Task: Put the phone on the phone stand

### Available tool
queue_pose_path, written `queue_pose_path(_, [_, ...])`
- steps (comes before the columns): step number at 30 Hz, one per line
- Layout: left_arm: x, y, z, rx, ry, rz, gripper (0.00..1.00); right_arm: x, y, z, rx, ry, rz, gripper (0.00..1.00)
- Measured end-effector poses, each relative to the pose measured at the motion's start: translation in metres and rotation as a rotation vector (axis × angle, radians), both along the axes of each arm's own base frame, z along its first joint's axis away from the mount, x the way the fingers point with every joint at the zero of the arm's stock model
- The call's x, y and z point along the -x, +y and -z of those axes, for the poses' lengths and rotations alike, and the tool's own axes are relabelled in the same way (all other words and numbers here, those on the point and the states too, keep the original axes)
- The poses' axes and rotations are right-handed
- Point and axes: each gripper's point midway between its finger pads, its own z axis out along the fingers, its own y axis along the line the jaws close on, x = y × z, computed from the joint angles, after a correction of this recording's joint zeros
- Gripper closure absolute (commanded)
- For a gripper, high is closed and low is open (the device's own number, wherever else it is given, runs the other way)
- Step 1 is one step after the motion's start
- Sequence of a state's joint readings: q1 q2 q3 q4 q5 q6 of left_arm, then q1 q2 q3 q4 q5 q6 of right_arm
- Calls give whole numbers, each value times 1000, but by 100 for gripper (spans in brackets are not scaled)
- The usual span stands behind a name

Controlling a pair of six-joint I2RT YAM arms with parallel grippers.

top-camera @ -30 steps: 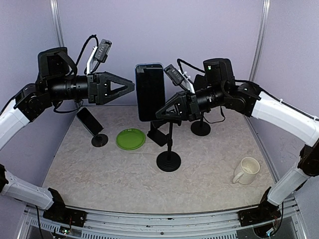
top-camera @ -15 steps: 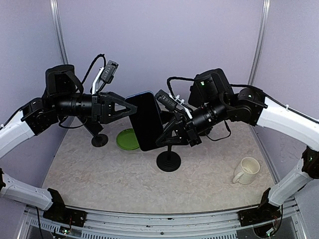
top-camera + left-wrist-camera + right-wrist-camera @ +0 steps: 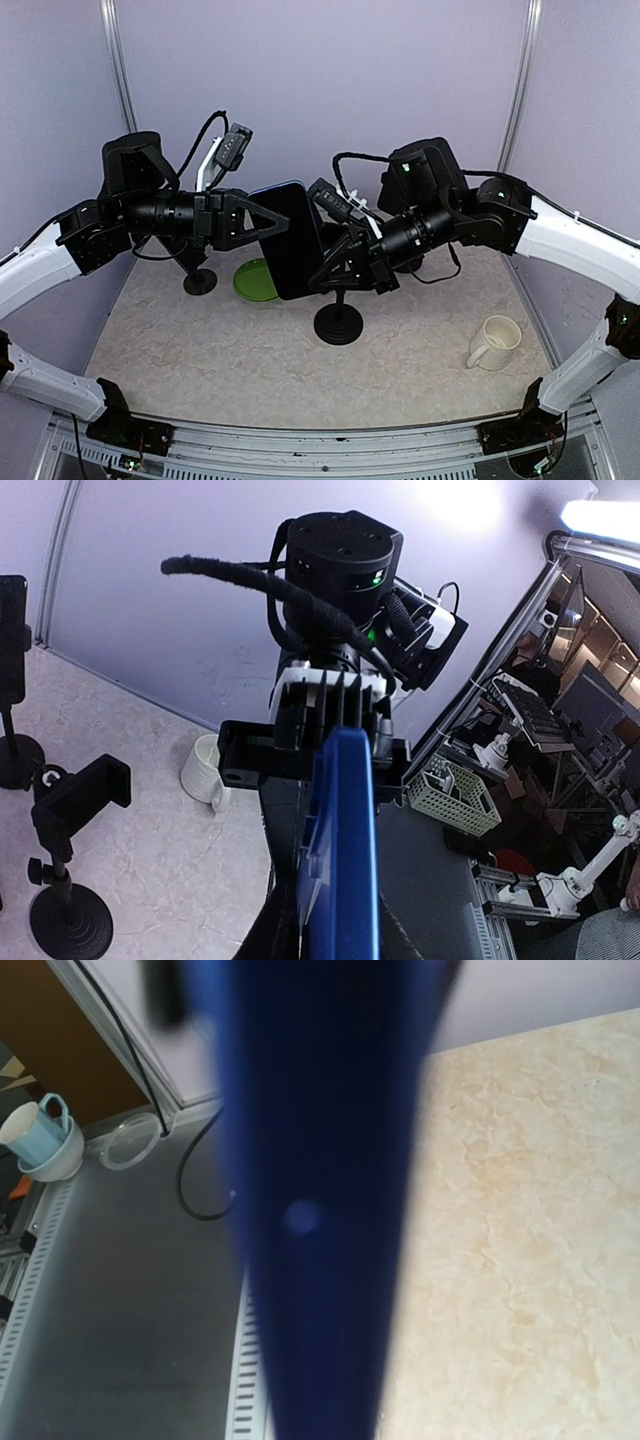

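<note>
Above the table (image 3: pixel 200 350), between the two arms, the phone (image 3: pixel 293 240) hangs upright and slightly tilted, over the green plate (image 3: pixel 255 280) and just left of the phone stand (image 3: pixel 338 322). The right gripper (image 3: pixel 322 272) is clamped on its lower right edge. The left gripper (image 3: pixel 262 224) straddles the opposite edge, but whether its fingers press on the phone cannot be told.

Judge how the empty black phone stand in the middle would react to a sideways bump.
The phone stand will probably tip rather than slide: it is a thin, tall pole on a small round base, with the clamp up high. It looks rigid, though the clamp joint may swivel if the phone presses on it off-centre.
</note>
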State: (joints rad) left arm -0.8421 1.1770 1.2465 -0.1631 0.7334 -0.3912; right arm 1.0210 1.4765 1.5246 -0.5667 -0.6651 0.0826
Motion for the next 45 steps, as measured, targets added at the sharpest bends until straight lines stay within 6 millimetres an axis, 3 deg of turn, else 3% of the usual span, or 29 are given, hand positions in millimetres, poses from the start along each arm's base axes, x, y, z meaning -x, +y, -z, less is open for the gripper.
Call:
queue_pose_path(6, [-1,-5,3,-1,-21,8,100,3,0,-2,-4,32,-6,100])
queue_pose_path(12, [1,-6,0,10,-40,13,100,5,-2,-6,-10,44,-7,98])
queue_pose_path(14, [0,-6,0,10,-40,12,100,6,-2,-6,-10,46,-8,72])
queue_pose_path(17, [1,-7,1,-1,-24,13,100,4,0,-8,-22,28,-6,45])
queue_pose_path(19, [3,-9,3,-19,-17,21,100,1,0,-11,-29,8,6,37])
queue_pose_path(22, [2,-9,4,-57,-23,15,100,-8,-5,-16,-37,-15,46,35])
queue_pose_path(25, [-2,-6,3,-96,-47,-16,100,-28,-23,-33,-68,-33,132,37])
queue_pose_path(29, [-7,-1,10,-149,-73,-57,100,-66,-65,-62,-120,-69,323,40])
queue_pose_path(32, [-8,1,20,-190,-70,-60,100,-77,-87,-70,-132,-88,424,37])
queue_pose_path(36, [-6,0,30,-224,-53,-34,100,-82,-99,-50,-90,-66,480,34])
queue_pose_path(40, [-10,-5,39,-247,-17,-5,100,-92,-97,-17,-3,-30,506,30])
queue_pose_path(45, [-13,-9,50,-272,33,15,100,-103,-95,1,55,-45,523,29])
